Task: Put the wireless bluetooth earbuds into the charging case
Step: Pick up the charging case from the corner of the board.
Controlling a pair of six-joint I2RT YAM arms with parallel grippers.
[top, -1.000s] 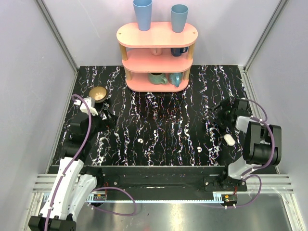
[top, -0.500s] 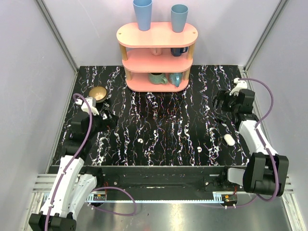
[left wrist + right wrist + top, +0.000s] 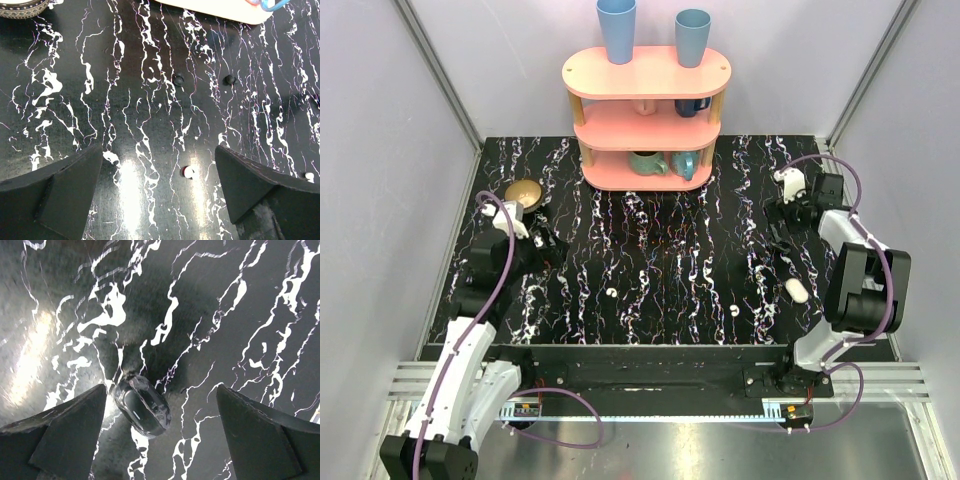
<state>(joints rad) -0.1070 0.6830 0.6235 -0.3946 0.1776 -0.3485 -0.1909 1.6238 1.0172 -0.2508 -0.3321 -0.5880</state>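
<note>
Left pincer (image 3: 159,152) and right pincer (image 3: 161,390) both gape apart, empty. The earbud (image 3: 188,171) looks light, hard and slippery; pinch gently across its body.

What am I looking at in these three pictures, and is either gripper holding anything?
A left arm and a right arm are bolted at the table's near edge. The wide picture looks down from above and behind them. The other two come from cameras on each wrist, the dark wedges being that gripper's own fingers. On the marble-patterned table lie two tiny white earbuds, a white case, a bowl and a pink shelf with cups. The left gripper and right gripper are both open and empty.
</note>
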